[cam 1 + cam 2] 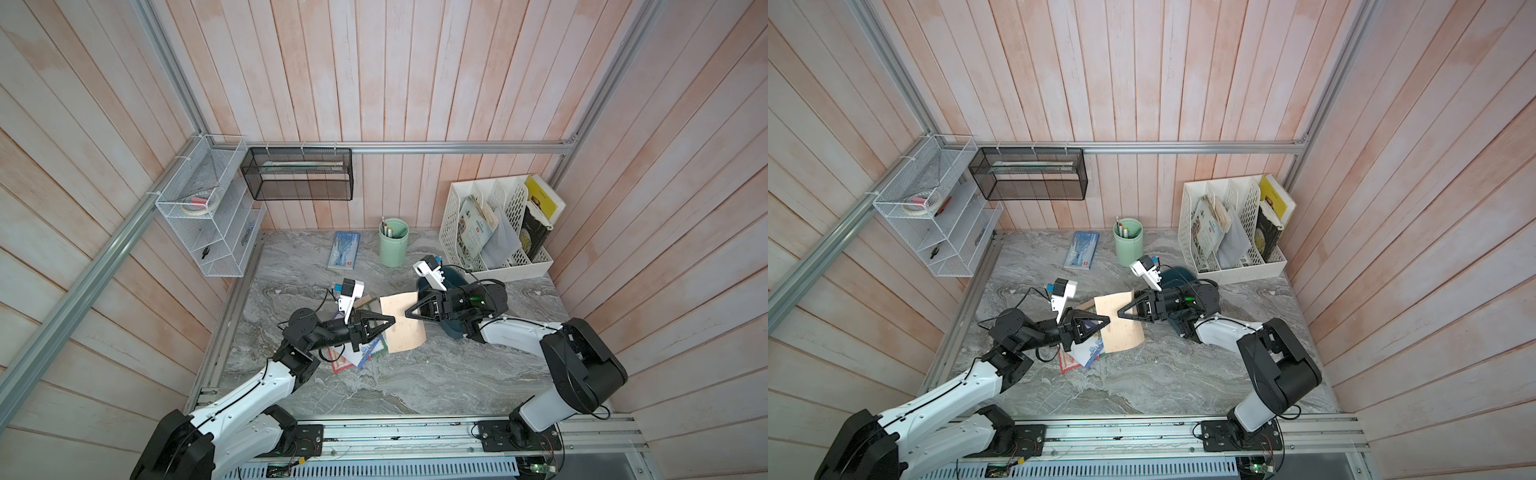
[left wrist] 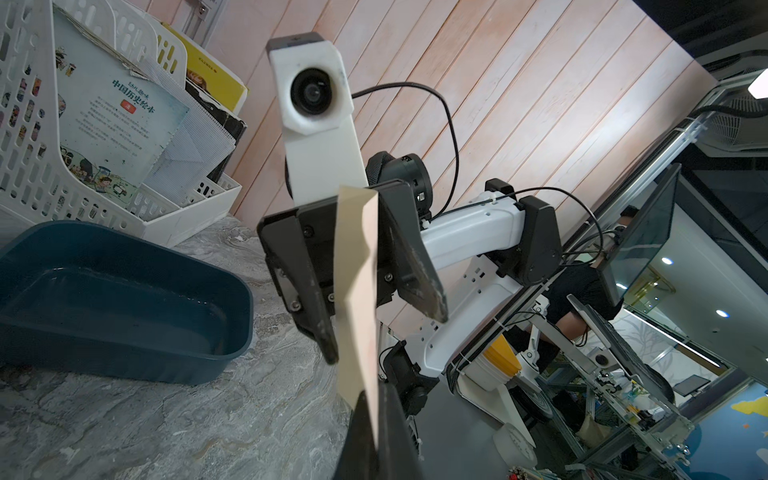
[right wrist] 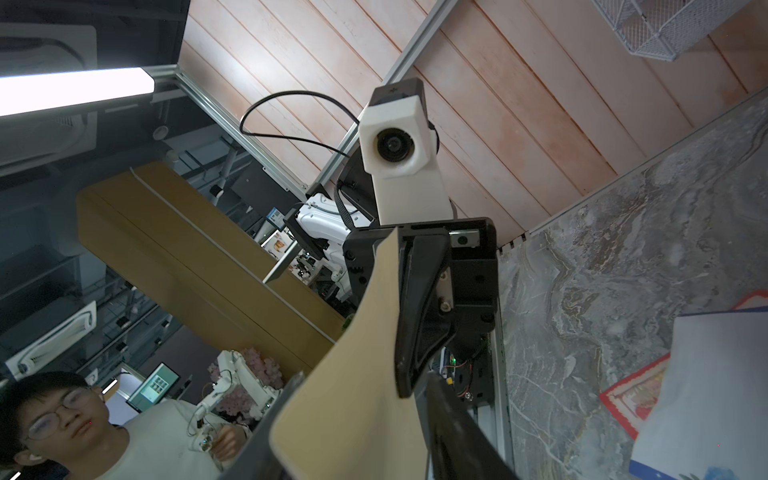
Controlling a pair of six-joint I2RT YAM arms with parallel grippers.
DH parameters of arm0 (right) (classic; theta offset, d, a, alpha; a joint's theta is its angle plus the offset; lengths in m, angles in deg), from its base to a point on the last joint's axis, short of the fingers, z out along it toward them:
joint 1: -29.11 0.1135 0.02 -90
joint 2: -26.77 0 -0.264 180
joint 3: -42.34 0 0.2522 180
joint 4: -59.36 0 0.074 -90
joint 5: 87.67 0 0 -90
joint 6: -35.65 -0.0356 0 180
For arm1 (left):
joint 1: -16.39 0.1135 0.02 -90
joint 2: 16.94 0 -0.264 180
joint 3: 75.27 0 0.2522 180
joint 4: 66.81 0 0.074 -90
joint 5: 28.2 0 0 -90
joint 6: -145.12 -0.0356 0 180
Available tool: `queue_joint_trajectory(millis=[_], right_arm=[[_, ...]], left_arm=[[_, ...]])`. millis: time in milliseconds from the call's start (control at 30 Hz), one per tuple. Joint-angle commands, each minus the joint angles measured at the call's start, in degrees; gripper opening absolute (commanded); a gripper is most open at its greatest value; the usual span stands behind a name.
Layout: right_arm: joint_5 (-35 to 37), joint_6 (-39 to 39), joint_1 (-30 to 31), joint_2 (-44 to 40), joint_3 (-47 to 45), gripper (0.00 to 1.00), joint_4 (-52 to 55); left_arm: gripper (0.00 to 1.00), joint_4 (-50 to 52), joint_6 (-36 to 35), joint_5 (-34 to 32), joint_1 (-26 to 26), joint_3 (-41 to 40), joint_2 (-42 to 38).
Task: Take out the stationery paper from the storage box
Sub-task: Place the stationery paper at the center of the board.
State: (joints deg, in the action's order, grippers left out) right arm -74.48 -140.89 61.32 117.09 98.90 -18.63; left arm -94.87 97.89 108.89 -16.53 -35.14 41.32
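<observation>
Overhead top views; wrist views closely face each other.

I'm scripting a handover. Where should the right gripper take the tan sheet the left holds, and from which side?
Pinch the tan sheet near its edge towards the storage box, opposite the left gripper, from the box side, one finger per face: it is thin, bowed and held by one side. The right gripper straddles it, jaws apart.

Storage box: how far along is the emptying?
Done: the box looks empty as far as shown, and several sheets lie piled on the table. In hand: the left tool pinches a tan sheet, the right tool open around its other edge. Left: adding that sheet to the pile.
</observation>
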Motion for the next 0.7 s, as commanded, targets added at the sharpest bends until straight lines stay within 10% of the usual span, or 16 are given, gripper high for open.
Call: queue_joint_trajectory(millis=[0, 200, 233, 300, 333, 467, 567, 633, 667], right_arm=[[-0.82, -0.56, -0.21, -1.38, 1.49, 0.29, -11.72], [-1.09, -1.27, -1.15, -0.83, 1.55, 0.00, -11.71], [-1.03, -1.35, -1.27, -0.73, 1.49, 0.05, -11.70], [-0.77, -1.57, -1.76, -0.85, 1.34, 0.56, -11.71], [-0.38, -1.66, -1.96, -1.05, 1.27, 0.62, -11.70], [-0.44, -1.78, -2.49, -1.64, 1.65, 0.06, -11.70], [-0.40, -2.01, -2.67, -1.55, 1.84, 0.00, -11.71], [-0.05, -2.17, -2.89, -1.31, 1.78, 0.47, -11.70], [0.05, -2.20, -3.02, -1.16, 1.67, 0.51, -11.70]], left_arm=[[0.00, 1.81, -1.89, -1.44, 0.32, 0.71, -1.43], [0.00, 4.22, -2.79, -1.83, 0.43, 1.14, -2.90], [0.00, 4.62, -3.03, -2.00, 0.42, 1.14, -3.18], [0.00, 5.42, -3.30, -2.33, 0.53, 1.14, -3.59], [0.00, 5.83, -3.46, -2.36, 0.50, 1.14, -3.73], [0.00, 7.22, -4.03, -2.79, 0.50, 1.14, -4.42], [0.00, 8.13, -4.51, -3.60, 0.50, 0.83, -5.02], [0.00, 8.74, -4.78, -3.85, 0.50, 0.79, -5.29], [0.00, 9.13, -4.96, -3.85, 0.52, 0.86, -5.27]])
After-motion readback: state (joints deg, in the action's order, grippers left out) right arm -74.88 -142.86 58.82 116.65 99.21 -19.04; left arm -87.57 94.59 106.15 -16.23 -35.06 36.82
